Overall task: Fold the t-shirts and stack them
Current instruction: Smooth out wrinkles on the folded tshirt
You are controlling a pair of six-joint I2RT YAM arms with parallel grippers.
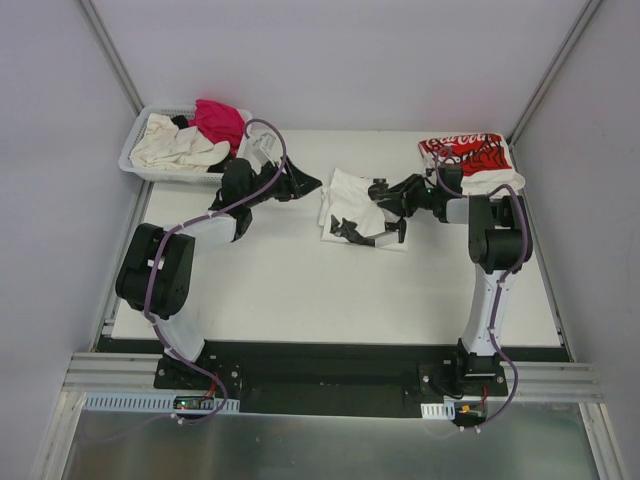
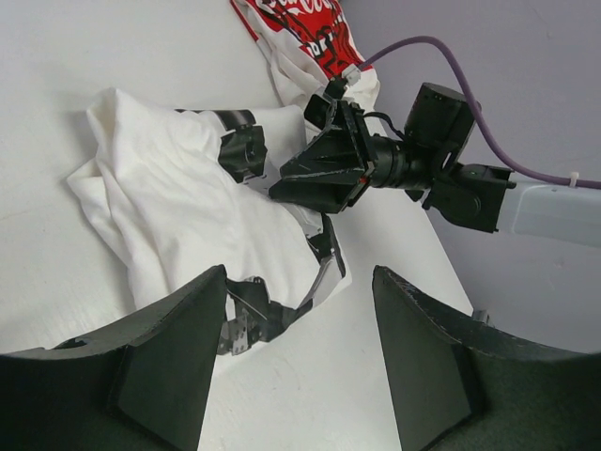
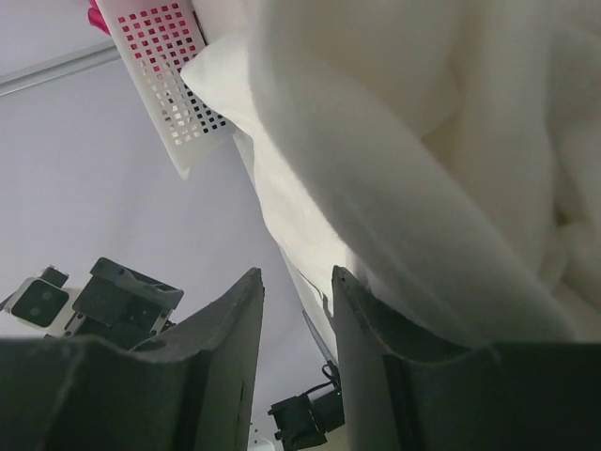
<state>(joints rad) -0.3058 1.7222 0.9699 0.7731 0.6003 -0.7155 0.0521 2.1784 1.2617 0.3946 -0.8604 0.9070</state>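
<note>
White desk point(image 1: 300, 290), shirt point(image 1: 343, 192) crumpled right of centre: light, limp, bunches easily, so we'd pinch hem or shoulder corners. Left hand point(image 2: 300, 274) apart, empty; right hand point(image 3: 296, 277) against the cloth, grip we cannot tell.

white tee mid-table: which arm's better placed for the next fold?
Right. The right end effector sits on the black-printed white t-shirt, jaws apart astride bunched cloth, so it likely only needs to close. The left end effector is open and empty, beside the shirt's edge.
</note>
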